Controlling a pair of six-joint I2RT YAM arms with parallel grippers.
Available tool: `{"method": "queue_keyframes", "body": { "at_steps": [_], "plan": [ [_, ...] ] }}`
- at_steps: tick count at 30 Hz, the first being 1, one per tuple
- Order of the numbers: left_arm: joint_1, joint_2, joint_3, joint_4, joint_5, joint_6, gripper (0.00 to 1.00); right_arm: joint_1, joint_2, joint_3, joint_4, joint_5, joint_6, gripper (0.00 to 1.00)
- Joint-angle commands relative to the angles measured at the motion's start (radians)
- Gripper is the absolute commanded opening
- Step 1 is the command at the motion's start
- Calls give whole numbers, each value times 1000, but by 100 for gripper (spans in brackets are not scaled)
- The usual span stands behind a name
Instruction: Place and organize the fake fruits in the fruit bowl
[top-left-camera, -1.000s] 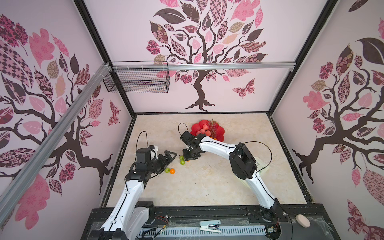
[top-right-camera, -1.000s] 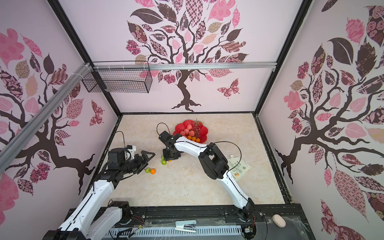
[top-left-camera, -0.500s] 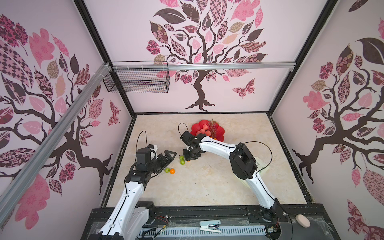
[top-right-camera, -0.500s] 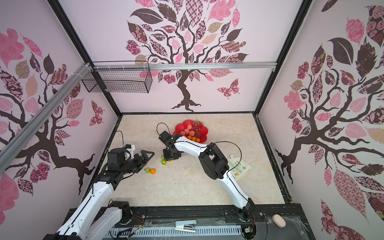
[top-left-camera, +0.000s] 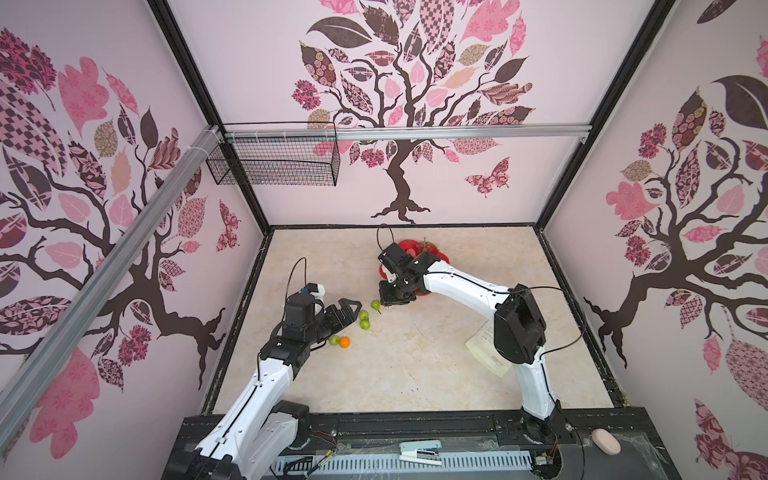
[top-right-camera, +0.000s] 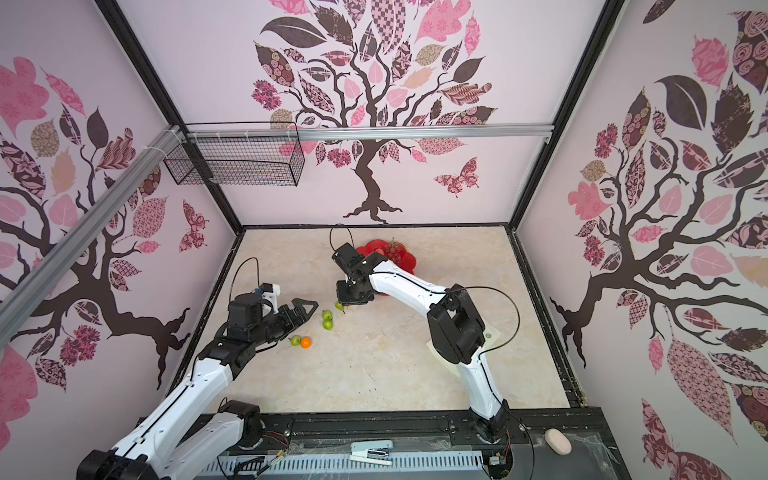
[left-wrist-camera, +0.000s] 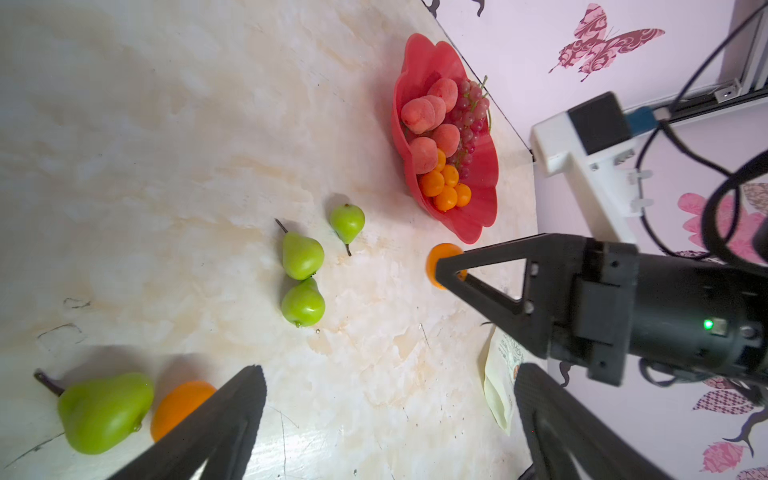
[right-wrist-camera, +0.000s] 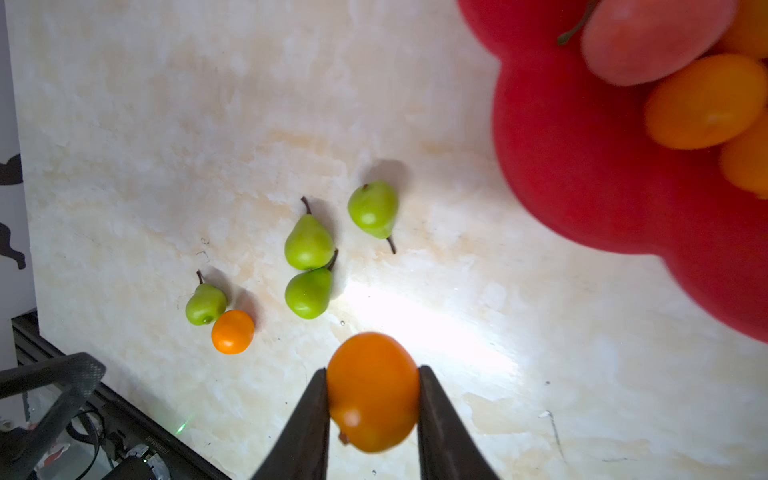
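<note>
Orange (right-wrist-camera: 372, 390) pinched in right fingers (right-wrist-camera: 307, 424); left fingers (left-wrist-camera: 224, 415) spread, empty; 4 pears (right-wrist-camera: 308, 245), bowl (right-wrist-camera: 582, 166) nearby.

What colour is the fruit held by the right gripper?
The fruit in the right gripper is orange, clearest in the right wrist view.

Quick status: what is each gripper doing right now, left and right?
Left gripper: open, holding nothing.
Right gripper: closed on an orange.
</note>
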Motion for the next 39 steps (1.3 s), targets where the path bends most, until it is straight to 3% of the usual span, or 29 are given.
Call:
{"method": "queue_keyframes", "body": {
  "at_steps": [1, 9, 23, 39],
  "plan": [
    [-17, 40, 63, 47, -9, 33, 97, -50, -77, -36, -11, 5, -17, 33],
    [-127, 144, 131, 71, -81, 87, 97, -141, -117, -92, -6, 17, -47, 33],
    [-304, 388, 313, 90, -146, 149, 97, -231, -59, -56, -46, 163, -146, 33],
    [-357, 563, 451, 101, -130, 132, 97, -269, 57, 24, -70, 167, -188, 33]
  ]
}}
